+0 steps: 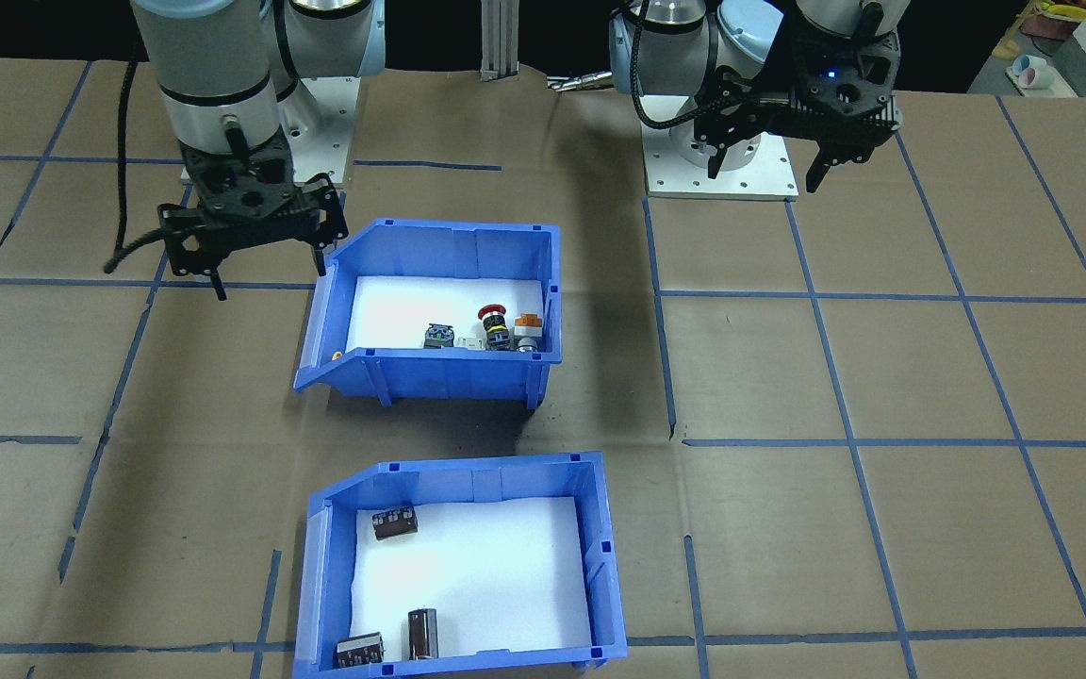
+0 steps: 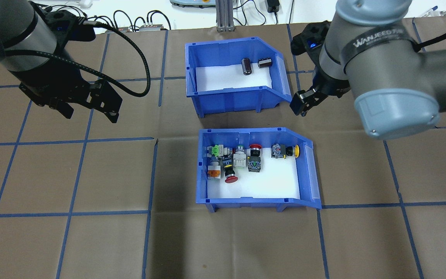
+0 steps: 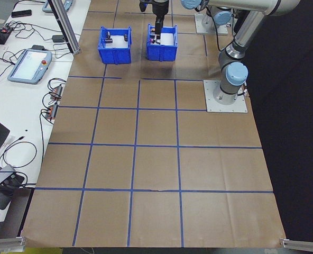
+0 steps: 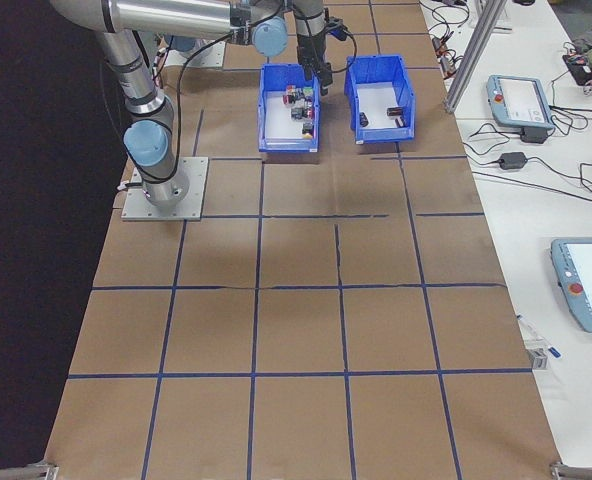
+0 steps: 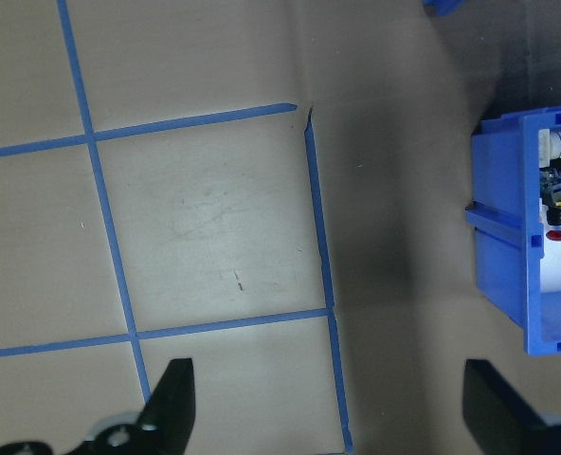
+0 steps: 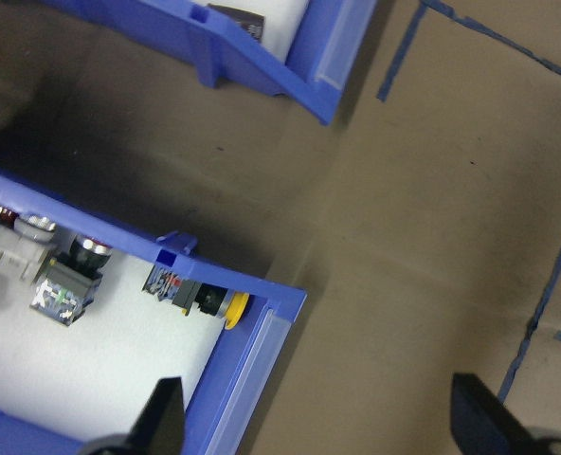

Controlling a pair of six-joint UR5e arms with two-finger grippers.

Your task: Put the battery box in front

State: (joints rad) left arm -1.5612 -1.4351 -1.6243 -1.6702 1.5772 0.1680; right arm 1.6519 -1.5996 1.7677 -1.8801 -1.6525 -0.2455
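Two blue bins are sitting on the brown paper-covered table (image 2: 72,240), one behind the other, apart from each other with a strip of bare paper between them. The battery box (image 2: 234,75) is lying farther from the robot, its sloped cut-away side facing the robot's right; in the front-facing view the box (image 1: 461,566) is showing three dark cylinders (image 1: 394,522) resting on its white foam floor, one near the robot-side wall and two near the far wall. The button bin (image 2: 256,170) is sitting nearer the robot, holding a cluster of colourful push-buttons, among them a red mushroom button (image 2: 230,177) and a yellow-capped one (image 2: 295,150) beside the sloped side.

The right gripper (image 2: 302,104) is hanging high by the button bin's cut-away corner, not touching it as far as the overhead view shows; its fingers are standing apart and gripping nothing, and its wrist camera is looking down on the sloped ends of both bins with both fingertips (image 6: 162,412) spread wide. The left gripper (image 2: 91,112) is hovering over bare table well to the left of both bins, its fingers (image 5: 171,403) also spread and empty. Blue tape lines (image 2: 157,174) are dividing the paper into squares.
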